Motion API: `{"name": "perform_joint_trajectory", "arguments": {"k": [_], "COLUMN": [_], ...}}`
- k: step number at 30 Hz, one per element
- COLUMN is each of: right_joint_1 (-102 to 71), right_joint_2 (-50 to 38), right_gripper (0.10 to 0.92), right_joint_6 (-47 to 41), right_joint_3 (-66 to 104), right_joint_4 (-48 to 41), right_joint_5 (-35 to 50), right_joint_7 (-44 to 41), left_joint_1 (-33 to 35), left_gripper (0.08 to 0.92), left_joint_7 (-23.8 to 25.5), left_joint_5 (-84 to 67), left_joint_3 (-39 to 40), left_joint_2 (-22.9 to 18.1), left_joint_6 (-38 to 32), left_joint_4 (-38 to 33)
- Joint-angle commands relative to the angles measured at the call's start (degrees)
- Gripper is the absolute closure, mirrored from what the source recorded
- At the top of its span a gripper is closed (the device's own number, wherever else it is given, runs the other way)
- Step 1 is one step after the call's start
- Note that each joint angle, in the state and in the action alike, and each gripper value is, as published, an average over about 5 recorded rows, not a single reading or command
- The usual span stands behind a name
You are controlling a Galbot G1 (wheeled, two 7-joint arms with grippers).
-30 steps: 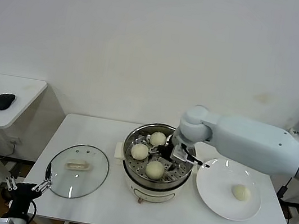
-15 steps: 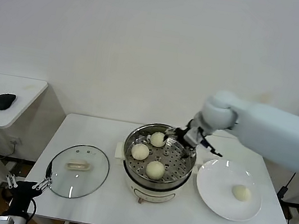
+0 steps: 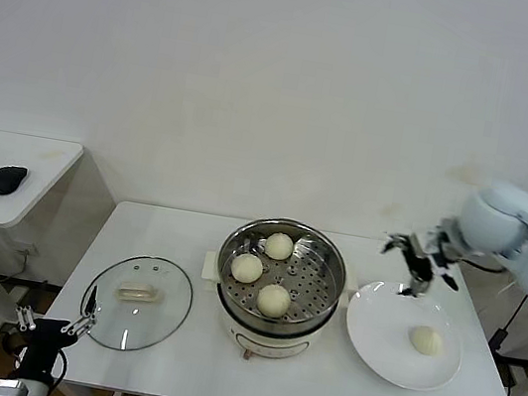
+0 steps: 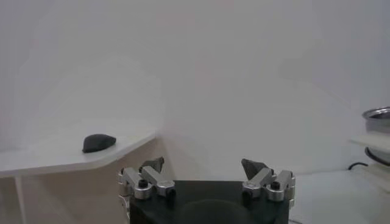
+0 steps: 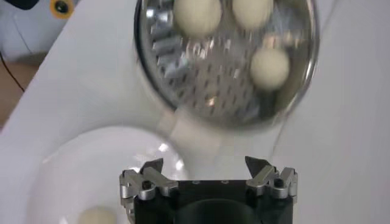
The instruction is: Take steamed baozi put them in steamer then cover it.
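Evidently, the right gripper (image 3: pixel 417 261) was held open and empty at right of frame, above the plate (image 3: pixel 373 336), for the last baozi (image 3: pixel 424 339); three were seated in the steamer (image 3: pixel 332 274). The left gripper (image 3: pixel 50 326) was parked open at lower left.

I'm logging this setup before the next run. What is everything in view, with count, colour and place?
baozi in the steamer: three, pale cream, on the perforated tray.
baozi on the plate: one, pale cream, toward the plate's right side.
steamer: one, shiny steel on a cream base, table centre.
plate: one, white, right of the steamer.
cover: one, clear glass with a cream handle, flat on the table left of the steamer.
table: one, white, under all these.
side table: one, white, far left.
computer mouse: one, black, on the side table.
left end effector: one, open, low beside the table's left front corner.
right end effector: one, open, empty, above the plate's far edge.
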Motion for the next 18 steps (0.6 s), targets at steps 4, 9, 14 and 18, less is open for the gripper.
{"name": "perform_joint_trajectory", "arguments": {"k": [4,9,14,18], "right_joint_1": [-34.69,-40.53,-43.14,-43.85], "right_joint_2": [-9.13,-5.78,-2.39,0.24], "right_gripper": [0.203,0.203,0.203,0.203], "right_joint_6": [1.47,2.70,2.83,2.88], "right_joint_3": [29.47,34.64,36.36,36.61], "right_joint_4": [-8.45,-12.77,-16.32,-18.94], "right_joint_5": [-12.11,-15.18,-16.85,-17.58], "right_joint_7": [-1.63,-0.99,-0.36,-0.06], "left_joint_1": [0.21,0.67,0.97,1.15], "left_gripper": [0.177,0.177,0.177,0.177], "left_joint_7": [0.02,0.02,0.02,0.03], "left_joint_5": [0.61,0.96,0.99,0.96], "left_joint_3": [0.43,0.30,-0.14,-0.45], "left_joint_2": [-0.29,-0.50,-0.53,-0.61], "left_joint_6": [0.14,0.24,0.24,0.23], "left_joint_4": [0.14,-0.16,-0.13,-0.17]}}
